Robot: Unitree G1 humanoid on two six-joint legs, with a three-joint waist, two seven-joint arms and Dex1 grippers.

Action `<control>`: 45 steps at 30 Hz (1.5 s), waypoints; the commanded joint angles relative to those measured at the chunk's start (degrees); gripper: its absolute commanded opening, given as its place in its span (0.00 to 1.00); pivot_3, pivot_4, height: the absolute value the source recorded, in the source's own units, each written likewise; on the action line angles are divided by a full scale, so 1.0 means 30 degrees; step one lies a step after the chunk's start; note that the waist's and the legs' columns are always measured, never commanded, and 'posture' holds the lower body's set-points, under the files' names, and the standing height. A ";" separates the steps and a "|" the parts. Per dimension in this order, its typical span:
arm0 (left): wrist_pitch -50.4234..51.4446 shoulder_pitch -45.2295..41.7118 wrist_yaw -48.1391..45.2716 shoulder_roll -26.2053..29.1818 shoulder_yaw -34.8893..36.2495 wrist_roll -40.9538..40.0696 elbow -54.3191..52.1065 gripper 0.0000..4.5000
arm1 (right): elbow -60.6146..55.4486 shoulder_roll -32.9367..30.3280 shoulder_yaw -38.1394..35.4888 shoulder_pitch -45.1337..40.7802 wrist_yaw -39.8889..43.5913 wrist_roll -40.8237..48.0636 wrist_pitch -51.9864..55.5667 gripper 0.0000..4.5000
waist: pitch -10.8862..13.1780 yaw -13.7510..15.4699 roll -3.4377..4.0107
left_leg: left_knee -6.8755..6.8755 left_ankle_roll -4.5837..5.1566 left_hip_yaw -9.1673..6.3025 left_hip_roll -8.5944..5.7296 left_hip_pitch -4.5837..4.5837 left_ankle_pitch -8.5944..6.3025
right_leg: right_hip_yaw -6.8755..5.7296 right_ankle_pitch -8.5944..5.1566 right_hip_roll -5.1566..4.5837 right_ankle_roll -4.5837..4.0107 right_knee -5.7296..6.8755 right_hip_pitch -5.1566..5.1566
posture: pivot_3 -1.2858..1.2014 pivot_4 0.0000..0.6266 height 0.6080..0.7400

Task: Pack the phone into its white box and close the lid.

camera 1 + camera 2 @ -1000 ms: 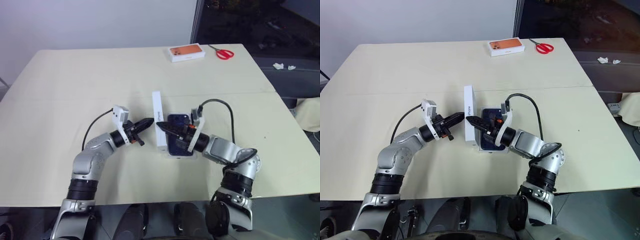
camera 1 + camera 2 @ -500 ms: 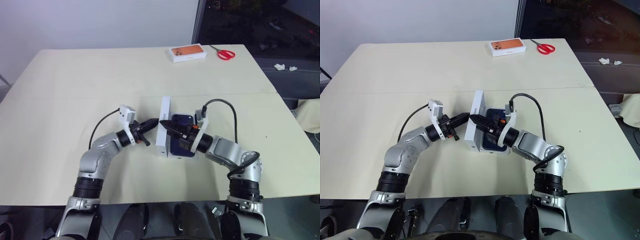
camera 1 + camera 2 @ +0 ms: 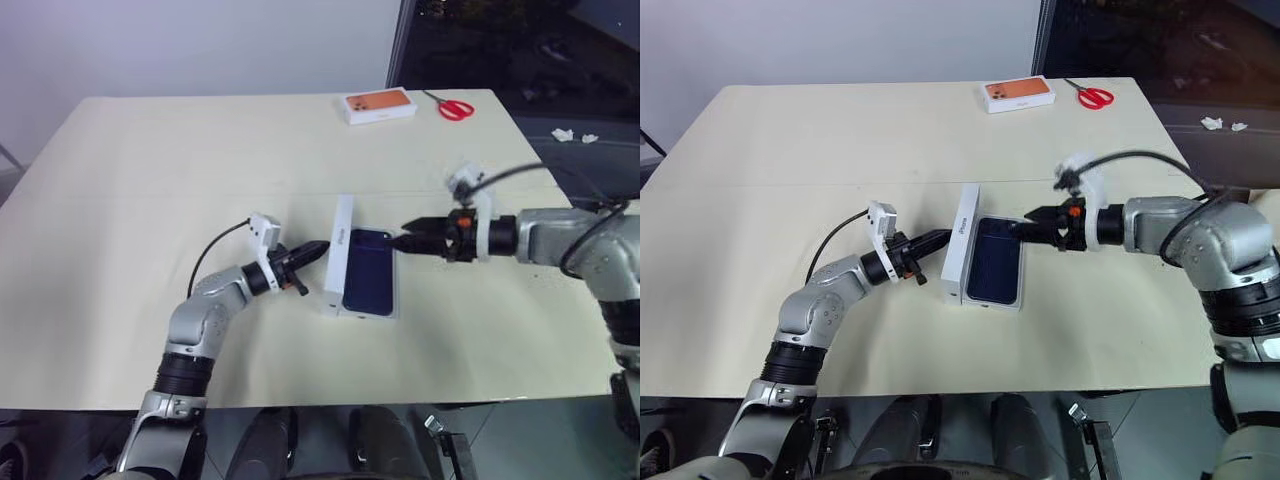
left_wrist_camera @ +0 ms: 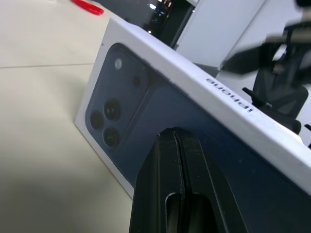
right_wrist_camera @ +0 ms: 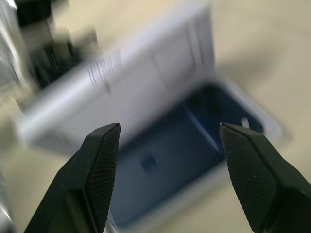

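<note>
Beige table (image 3: 150, 180) | dark window behind | left pincer (image 3: 318, 249) closed, empty | right pincer (image 3: 408, 240) spread, empty

phone (image 3: 368, 271) in white box (image 3: 385, 314), lid (image 3: 337, 255) leaning at its left

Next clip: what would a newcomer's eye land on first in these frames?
Mid-table, the lid stands tilted on its long edge over the white box, where the phone lies dark blue and exposed. The shut left gripper presses its tip against the lid's printed outer face, while the open right gripper hovers at the box's far right corner. At the table's far edge lie an orange-topped box and red scissors.
</note>
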 commanded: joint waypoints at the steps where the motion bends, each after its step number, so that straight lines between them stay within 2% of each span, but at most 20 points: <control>1: -0.0690 -0.0913 -0.0459 -0.0407 -0.0597 0.0405 0.0730 0.00 | 0.0462 -0.0081 0.0958 -0.0168 0.1273 -0.3846 -0.3268 0.75 | 0.0002 0.0025 0.0001 | 0.0005 -0.0001 -0.0001 0.0000 0.0000 0.0000 | -0.0001 0.0001 0.0000 0.0001 0.0004 -0.0002 | 0.52 0.24 1.00; 6: -0.0967 -0.1543 -0.0787 -0.1005 -0.1034 0.0721 0.1603 0.00 | 0.2049 0.0450 0.0870 -0.0400 0.1833 -0.6552 -0.5097 0.75 | 0.0006 0.0037 -0.0007 | 0.0000 -0.0005 -0.0005 0.0000 0.0000 0.0001 | 0.0004 0.0001 -0.0001 0.0001 0.0006 -0.0010 | 0.52 0.24 1.00; 11: -0.1263 -0.1644 -0.0957 -0.0917 -0.0994 0.1063 0.1802 0.00 | 0.3344 -0.0754 0.2106 -0.0180 0.2508 -1.1331 -0.8585 0.75 | 0.0007 0.0109 -0.0008 | 0.0003 -0.0009 -0.0007 -0.0014 -0.0001 0.0003 | 0.0005 0.0002 -0.0017 0.0001 0.0005 -0.0009 | 0.52 0.24 1.00; 14: -0.0991 -0.1611 -0.0934 -0.0269 -0.0290 0.0755 0.1401 0.00 | 0.3306 0.0167 0.0931 -0.0176 0.2923 -1.0658 -0.8144 0.75 | 0.0008 -0.0012 -0.0010 | -0.0002 -0.0018 -0.0009 -0.0014 0.0000 0.0008 | 0.0007 0.0002 -0.0015 0.0000 0.0005 -0.0013 | 0.52 0.24 1.00; 17: -0.0846 -0.1476 -0.1008 0.0379 0.0065 0.0721 0.1172 0.00 | 0.2737 0.0819 0.0191 0.0073 0.3219 -1.0291 -0.7482 0.56 | 0.0009 -0.0041 -0.0010 | -0.0022 -0.0036 -0.0008 0.0008 0.0020 0.0018 | 0.0029 0.0002 0.0006 -0.0001 0.0019 -0.0023 | 0.52 0.24 1.00; 20: -0.0603 -0.1271 -0.1047 0.1085 0.0234 0.0810 0.0976 0.00 | 0.1889 0.1173 -0.0181 0.0539 0.3426 -1.0223 -0.7261 0.21 | 0.0010 0.0056 -0.0010 | -0.0025 -0.0043 -0.0017 0.0014 0.0023 0.0022 | 0.0016 0.0002 0.0007 -0.0002 0.0023 -0.0020 | 0.52 0.24 1.00; 22: -0.0373 -0.1116 -0.1074 0.1593 0.0216 0.0960 0.1147 0.00 | 0.1249 0.1309 -0.0385 0.0883 0.3730 -0.9957 -0.7035 0.01 | 0.0010 0.0098 -0.0011 | -0.0021 -0.0042 -0.0015 0.0003 0.0022 0.0021 | 0.0018 0.0002 -0.0009 -0.0002 0.0020 -0.0013 | 0.52 0.24 1.00; 28: 0.0181 -0.1040 -0.1128 0.1814 -0.0465 0.1413 0.1514 0.00 | 0.0525 0.1222 -0.0467 0.1643 0.4182 -1.0340 -0.6751 0.01 | 0.0010 0.0151 -0.0012 | -0.0016 -0.0039 -0.0019 -0.0020 0.0021 0.0018 | 0.0017 0.0003 -0.0032 -0.0003 0.0018 -0.0005 | 0.52 0.24 1.00; 40: 0.0012 -0.1550 -0.1203 0.0608 -0.1395 0.2030 0.3036 0.00 | -0.0920 0.2024 -0.0740 0.1777 0.3665 -1.0130 -0.5104 0.01 | 0.0010 0.0059 -0.0013 | -0.0019 -0.0039 -0.0023 -0.0020 0.0022 0.0018 | 0.0019 0.0003 -0.0027 -0.0003 0.0029 -0.0014 | 0.52 0.24 1.00; 45: 0.0169 -0.1831 -0.1008 0.0041 -0.1088 0.1703 0.3110 0.00 | -0.1091 0.2094 -0.0476 0.1914 0.3668 -1.0484 -0.5111 0.01 | 0.0010 0.0118 -0.0013 | -0.0012 -0.0039 -0.0022 -0.0022 0.0022 0.0018 | 0.0017 0.0003 -0.0030 -0.0003 0.0029 -0.0007 | 0.52 0.24 1.00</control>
